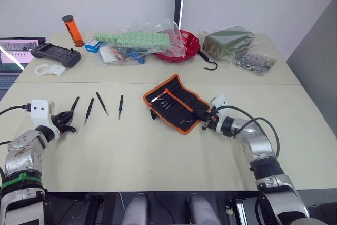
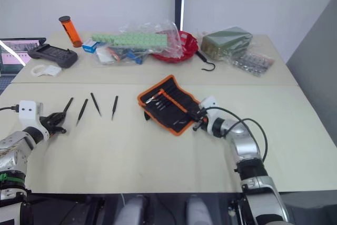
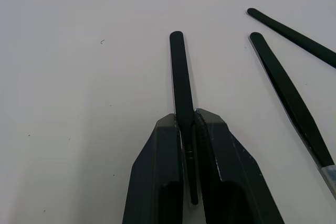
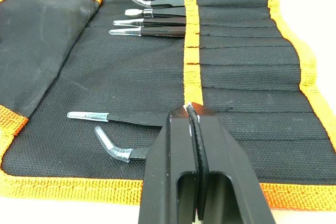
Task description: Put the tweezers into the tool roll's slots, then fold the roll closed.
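Left end effector (image 3: 190,129) clamped mid-shaft on a tweezer (image 3: 181,87) (light, stiff, slippery); right end effector (image 4: 193,116) together over the tool roll (image 4: 231,56), lower centre.

Three loose tweezers (image 1: 120,106) lie on the table (image 1: 131,151), one tool roll (image 1: 176,103) holds six tools in its slots (image 4: 236,51), and one red bowl (image 1: 187,46) stands behind.
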